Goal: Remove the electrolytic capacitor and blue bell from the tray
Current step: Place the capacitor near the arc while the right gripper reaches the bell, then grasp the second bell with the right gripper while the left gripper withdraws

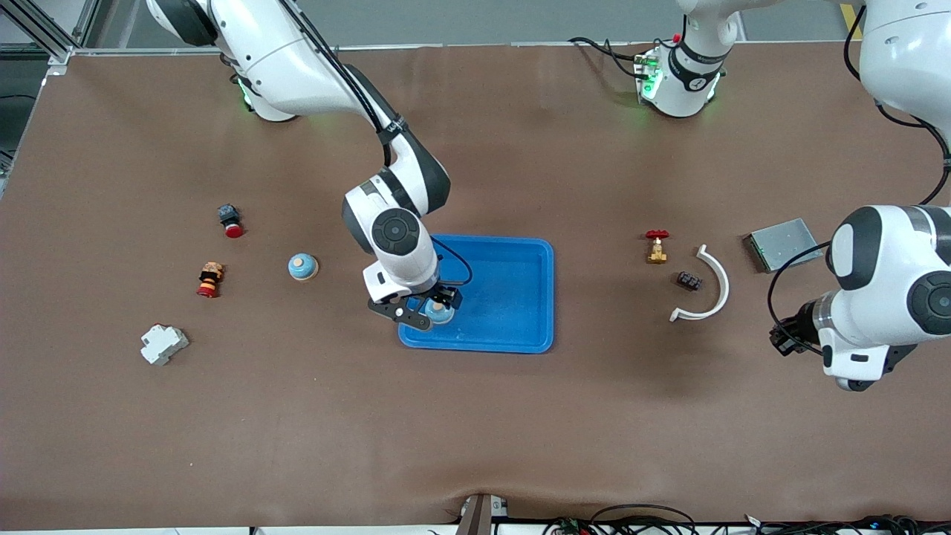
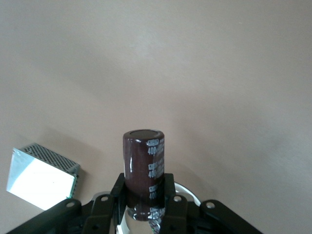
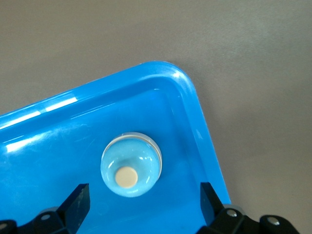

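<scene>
A light-blue bell (image 1: 439, 312) with a tan button sits in the blue tray (image 1: 548, 297), in the corner toward the right arm's end and nearer the front camera. My right gripper (image 1: 429, 308) hovers over it, open and empty. In the right wrist view the bell (image 3: 130, 163) lies on the tray (image 3: 195, 112) just ahead of the spread fingers of my right gripper (image 3: 144, 195). My left gripper (image 1: 787, 336) is up over bare table at the left arm's end. In the left wrist view, my left gripper (image 2: 145, 197) is shut on a dark brown capacitor (image 2: 145, 168).
A second blue bell (image 1: 303, 266), two red-capped switches (image 1: 230, 220) (image 1: 210, 279) and a white breaker (image 1: 164, 344) lie toward the right arm's end. A brass valve (image 1: 657, 246), a dark block (image 1: 689, 280), a white curved piece (image 1: 709, 286) and a metal box (image 1: 786, 244) lie near the left arm.
</scene>
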Available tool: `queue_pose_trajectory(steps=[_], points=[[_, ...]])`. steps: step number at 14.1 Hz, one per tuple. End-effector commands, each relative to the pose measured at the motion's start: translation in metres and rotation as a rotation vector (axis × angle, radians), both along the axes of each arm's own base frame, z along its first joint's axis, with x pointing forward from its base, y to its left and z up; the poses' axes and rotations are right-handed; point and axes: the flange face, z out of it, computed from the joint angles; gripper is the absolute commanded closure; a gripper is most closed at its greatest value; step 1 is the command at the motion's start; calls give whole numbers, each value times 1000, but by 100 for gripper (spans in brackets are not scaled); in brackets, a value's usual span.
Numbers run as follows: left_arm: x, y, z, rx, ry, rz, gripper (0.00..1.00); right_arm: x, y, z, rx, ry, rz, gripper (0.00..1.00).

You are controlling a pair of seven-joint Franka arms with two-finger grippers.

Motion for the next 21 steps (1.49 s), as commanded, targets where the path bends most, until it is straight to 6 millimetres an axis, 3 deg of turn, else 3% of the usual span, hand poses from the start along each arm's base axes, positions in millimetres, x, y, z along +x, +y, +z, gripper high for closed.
queue_pose_trajectory(steps=[1, 5, 7, 9, 15, 16, 17, 18, 19, 21], points=[[3, 22, -9, 5, -9, -20, 100, 8, 11, -11, -30, -27, -25, 0], [8, 52, -43, 23, -17, -40, 100, 10, 17, -26, -42, -31, -32, 0], [8, 57, -66, 10, -9, -36, 100, 7, 22, -29, -39, -33, -25, 0], [5, 53, -89, -11, 3, -19, 100, 7, 22, -33, -35, -38, -25, 0], [-37, 19, -140, -52, 10, 47, 100, 9, 24, -43, -32, -45, -21, 2], [-45, 15, -145, -55, 1, 41, 100, 10, 25, -42, -29, -49, -21, 19], [-51, 13, -146, -56, -2, 38, 100, 11, 26, -43, -29, -48, -22, 44], [-55, 13, -146, -54, 3, 37, 100, 12, 26, -43, -28, -50, -22, 76], [-61, 11, -144, -52, 9, 33, 100, 12, 27, -42, -25, -49, -22, 100], [-67, 7, -143, -48, 16, 33, 100, 12, 28, -41, -24, -49, -43, 100]])
